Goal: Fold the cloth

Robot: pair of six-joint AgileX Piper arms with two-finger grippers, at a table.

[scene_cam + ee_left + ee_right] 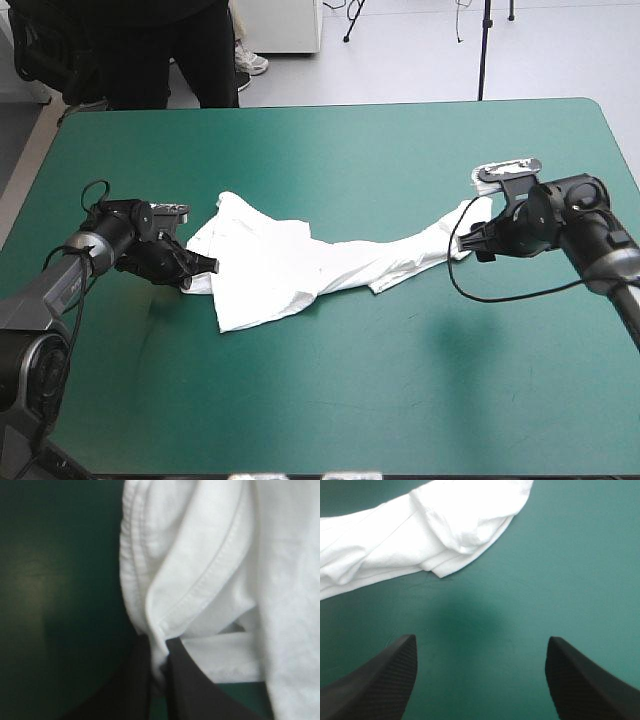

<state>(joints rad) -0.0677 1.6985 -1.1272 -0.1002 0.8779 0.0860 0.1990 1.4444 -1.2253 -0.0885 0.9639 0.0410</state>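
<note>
Watching remotely, I see the white T-shirt (290,265) lying crumpled and stretched out on the teal-green worktop (350,400). My left end effector (159,644) is clenched on the T-shirt's hem. My right end effector (481,639) is released, just short of the T-shirt's other end.

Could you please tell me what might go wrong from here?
The left tool pinches only a narrow hemmed edge of the T-shirt; a pull could slip it free. The right tool is open with the T-shirt's end ahead of it, not inside it, so shutting here would likely catch nothing. The T-shirt lies twisted; folding may trap creases.
</note>
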